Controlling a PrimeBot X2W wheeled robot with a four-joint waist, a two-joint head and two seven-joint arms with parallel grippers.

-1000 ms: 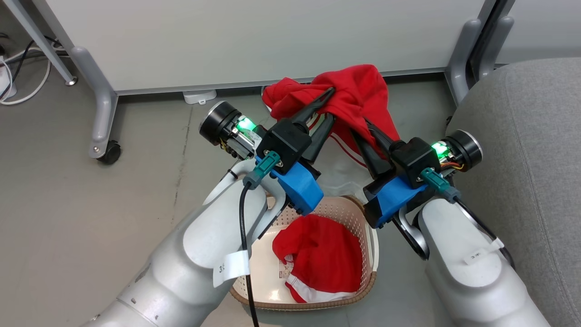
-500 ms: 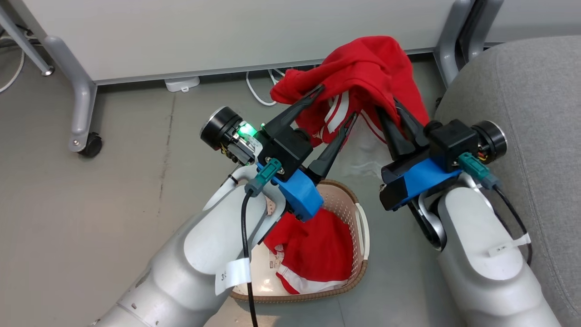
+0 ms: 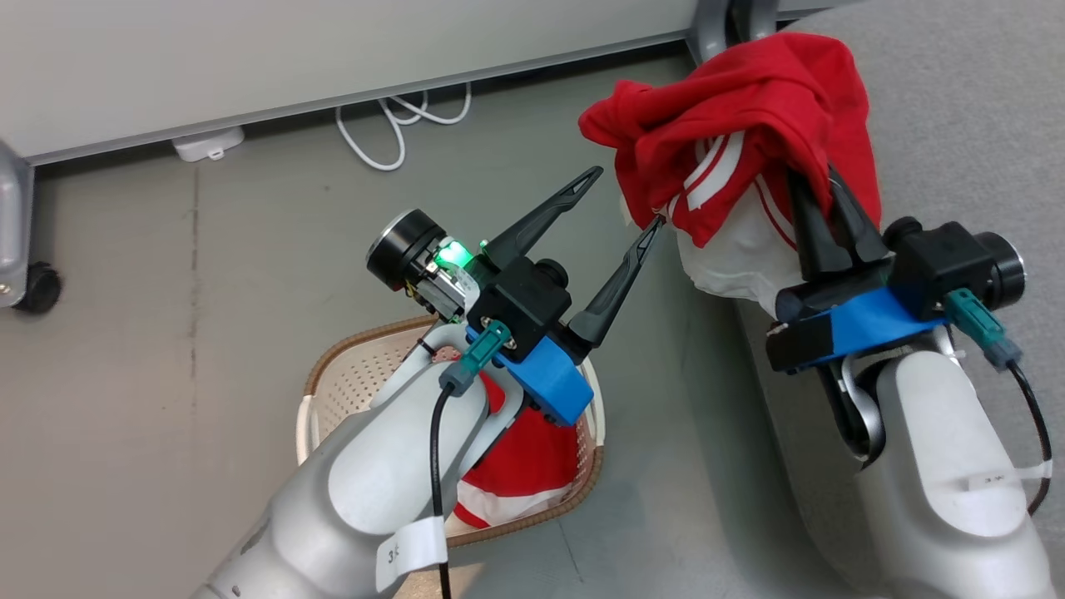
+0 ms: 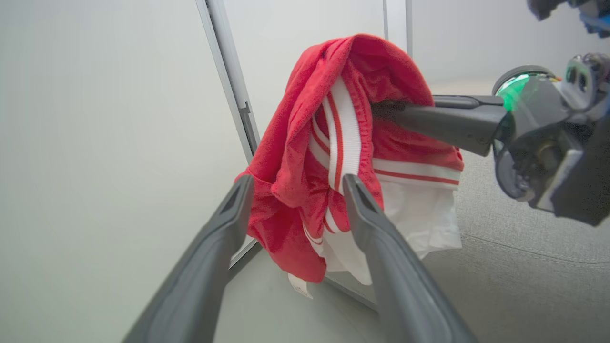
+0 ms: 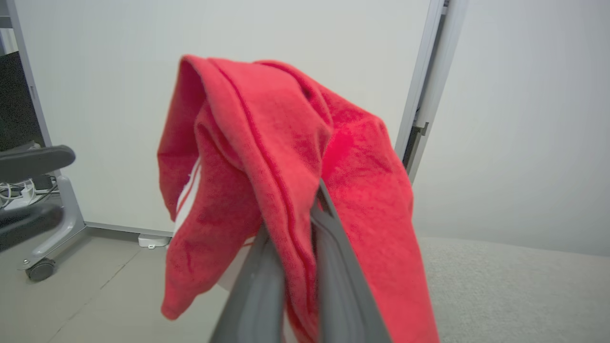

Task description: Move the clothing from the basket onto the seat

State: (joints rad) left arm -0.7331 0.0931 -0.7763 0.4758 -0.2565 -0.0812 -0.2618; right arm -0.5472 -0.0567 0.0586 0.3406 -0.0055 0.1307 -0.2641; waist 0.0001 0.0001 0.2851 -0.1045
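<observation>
My right gripper (image 3: 819,208) is shut on a red garment with white bands and thin stripes (image 3: 749,108), holding it up over the far-left edge of the grey seat (image 3: 965,125). The right wrist view shows the garment (image 5: 286,143) draped over that gripper (image 5: 295,271), with the seat (image 5: 500,286) below. My left gripper (image 3: 626,197) stands open just left of the cloth; from its wrist the garment (image 4: 333,119) hangs just beyond the spread gripper (image 4: 295,188). A second red garment (image 3: 516,466) lies in the cream basket (image 3: 333,374), partly hidden by my left arm.
A pale partition wall runs along the back, with a grey leg on a castor (image 3: 37,287) at far left. A white cable (image 3: 399,125) and a small white box (image 3: 208,141) lie on the grey floor at its foot.
The head camera has swung right. My left gripper has opened and come off the garment. My right gripper has carried the garment rightward to over the seat's edge.
</observation>
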